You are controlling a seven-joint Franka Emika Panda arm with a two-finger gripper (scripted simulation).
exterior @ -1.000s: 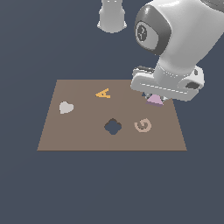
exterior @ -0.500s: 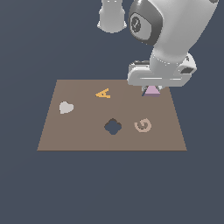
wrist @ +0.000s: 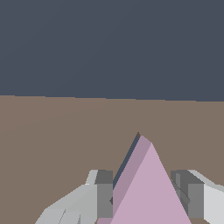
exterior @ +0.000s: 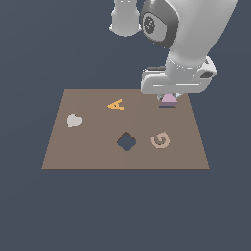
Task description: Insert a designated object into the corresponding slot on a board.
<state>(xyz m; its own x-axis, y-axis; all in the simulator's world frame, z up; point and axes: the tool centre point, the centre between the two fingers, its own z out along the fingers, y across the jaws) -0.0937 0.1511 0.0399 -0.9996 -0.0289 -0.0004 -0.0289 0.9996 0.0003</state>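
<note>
While the arm was further toward the exterior view's right and nearer the camera a second ago, the gripper (exterior: 168,98) has now come over the far right corner of the board (exterior: 88,152), so the pink triangle (exterior: 169,99) sits low with a dark sliver right under it, which I'd guess is the slot (exterior: 167,106) edge. The grey heart (exterior: 74,120), orange A (exterior: 115,104), tan spiral (exterior: 160,140) and clover hole (exterior: 126,141) haven't moved.

Wrist view: the fingers (wrist: 103,192) are clamped on the triangle (wrist: 146,192) from both sides, and a dark wedge (wrist: 129,155) shows along one edge. Looks to me like it's nearly lined up, not fully seated yet.
</note>
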